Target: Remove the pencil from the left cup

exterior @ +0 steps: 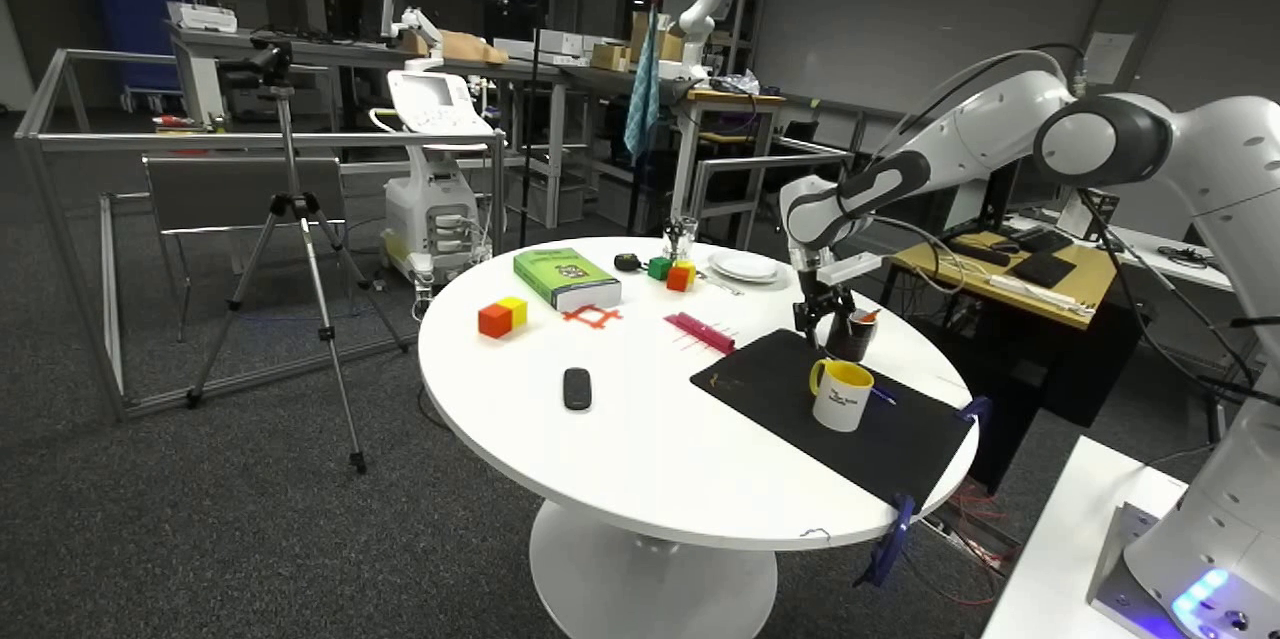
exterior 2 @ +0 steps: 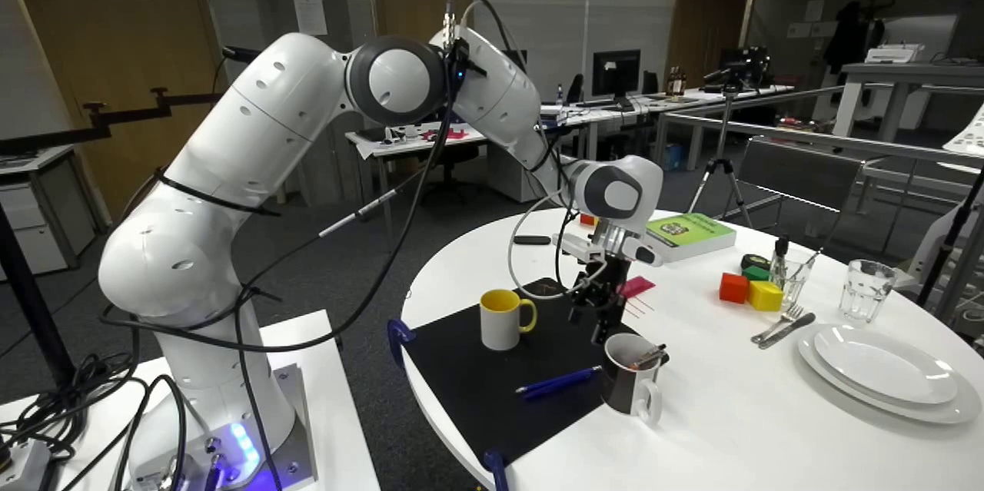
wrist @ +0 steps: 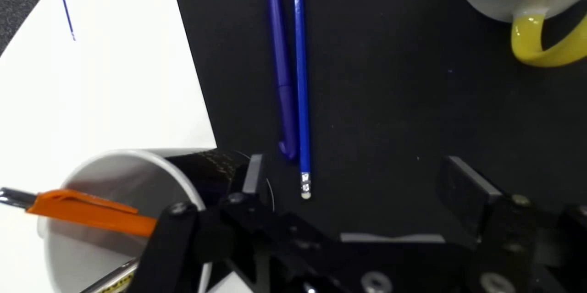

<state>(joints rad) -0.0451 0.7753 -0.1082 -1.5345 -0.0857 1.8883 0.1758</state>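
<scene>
The left cup is a dark mug with a white inside and handle, upright at the mat's edge in both exterior views [exterior: 849, 340] [exterior 2: 617, 386]. In the wrist view its rim [wrist: 133, 152] is at lower left. An orange pen [wrist: 96, 212] and a silvery stick with a yellow label [wrist: 112, 280] lean in it. A blue pencil [wrist: 301, 82] lies flat on the mat beside a purple pen [wrist: 282, 68]; both also lie near the dark mug in an exterior view. My gripper [wrist: 362, 178] is open and empty above the mat, one finger beside the dark mug.
A white mug with yellow inside and handle [exterior 2: 500, 326] stands on the black mat [exterior 2: 477, 387]. Blue clamps [exterior: 893, 544] hold the mat at the table edge. Plates [exterior 2: 884, 368], cutlery, glasses, coloured blocks, a green book [exterior: 567, 279] and a dark remote [exterior: 577, 389] are on the table.
</scene>
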